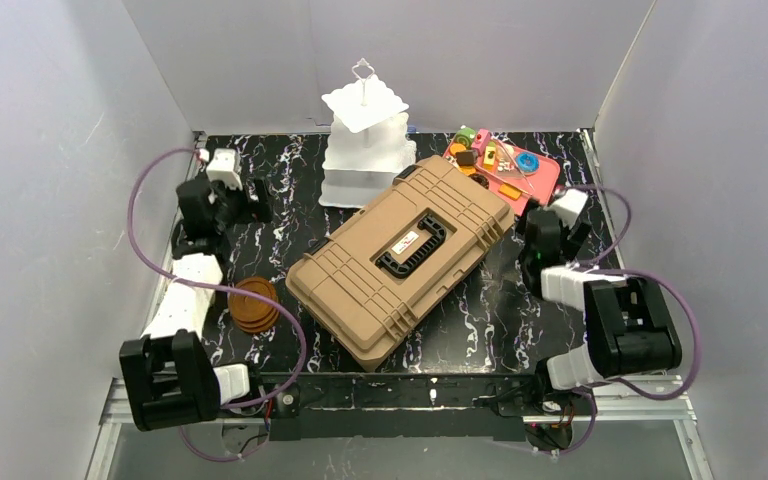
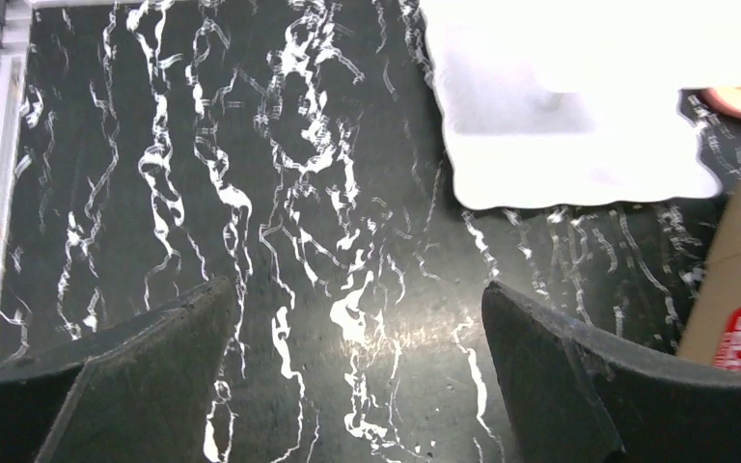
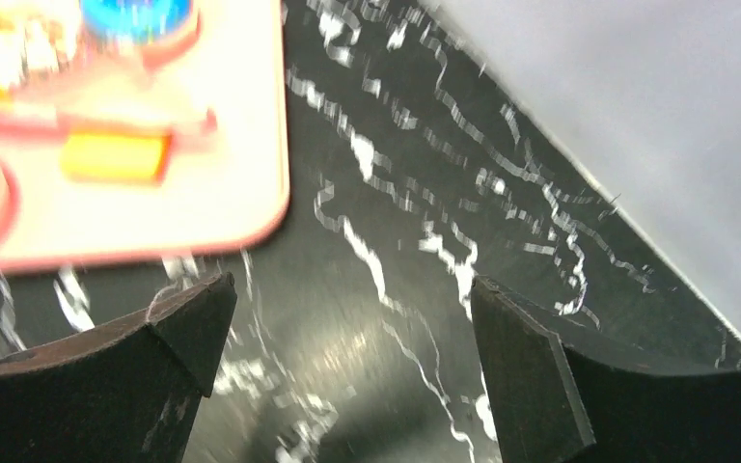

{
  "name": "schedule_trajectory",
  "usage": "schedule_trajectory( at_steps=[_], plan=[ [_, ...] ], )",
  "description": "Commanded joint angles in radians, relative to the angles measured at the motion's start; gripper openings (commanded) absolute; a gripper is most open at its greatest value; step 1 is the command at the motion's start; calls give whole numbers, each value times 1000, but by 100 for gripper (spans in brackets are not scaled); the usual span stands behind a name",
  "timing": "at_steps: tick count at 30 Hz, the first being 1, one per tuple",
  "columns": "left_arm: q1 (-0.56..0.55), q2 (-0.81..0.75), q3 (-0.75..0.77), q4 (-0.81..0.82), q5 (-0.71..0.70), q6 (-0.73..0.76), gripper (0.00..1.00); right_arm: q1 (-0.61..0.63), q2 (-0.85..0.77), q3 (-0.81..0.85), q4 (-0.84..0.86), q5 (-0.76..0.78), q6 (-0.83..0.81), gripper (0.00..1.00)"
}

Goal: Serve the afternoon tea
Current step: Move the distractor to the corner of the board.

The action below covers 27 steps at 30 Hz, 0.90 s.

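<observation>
The white three-tier stand point(image 1: 363, 140) with a wire loop top stands at the back middle of the table. Its bottom plate point(image 2: 560, 145) fills the upper right of the left wrist view. Small colourful toy pastries point(image 1: 500, 157) lie on a pink-red tray point(image 1: 542, 185) at the back right. A blue pastry point(image 3: 135, 14) and a yellow one point(image 3: 116, 156) show blurred on that tray point(image 3: 241, 183). A stack of round brown saucers point(image 1: 255, 305) sits near the left. My left gripper point(image 1: 232, 195) point(image 2: 357, 289) hangs open over bare table. My right gripper point(image 1: 545, 228) point(image 3: 352, 285) is open beside the tray's corner.
A large tan ribbed hard case point(image 1: 400, 255) lies diagonally across the middle of the table, its edge point(image 2: 733, 289) at the right of the left wrist view. Grey walls enclose the black marbled table point(image 1: 290, 170) on three sides. Purple cables loop off both arms.
</observation>
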State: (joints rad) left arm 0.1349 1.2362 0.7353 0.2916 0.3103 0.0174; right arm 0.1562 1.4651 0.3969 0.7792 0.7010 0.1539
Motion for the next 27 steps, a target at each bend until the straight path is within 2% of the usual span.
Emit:
schedule_trajectory(
  at_steps=[1,3,5,9,12,15,18,20,22,27],
  plan=[
    [13,-50,227,-612,128,141,99,-20,-67,287,-638,189,250,100],
    [31,-56,314,-773,187,222,99,-21,-77,345,-743,178,346,100],
    [53,-67,379,-935,259,336,93,-21,-123,355,-734,88,347,100],
    [60,-113,463,-1294,338,720,81,-21,-158,399,-748,-15,294,100],
    [60,-176,481,-1519,352,963,62,-21,-111,504,-860,-39,286,100],
    [61,-249,491,-1710,393,1163,34,-21,-79,574,-932,-71,299,100],
    [60,-337,458,-1829,426,1319,13,-21,-69,600,-947,-109,302,95],
    [60,-392,424,-1959,450,1490,8,-21,-60,614,-957,-136,294,94],
    [54,-458,380,-1973,477,1546,1,-21,-47,630,-972,-160,288,94],
    [13,-637,244,-1973,549,1705,1,-21,-25,655,-985,-210,290,93]
  ],
)
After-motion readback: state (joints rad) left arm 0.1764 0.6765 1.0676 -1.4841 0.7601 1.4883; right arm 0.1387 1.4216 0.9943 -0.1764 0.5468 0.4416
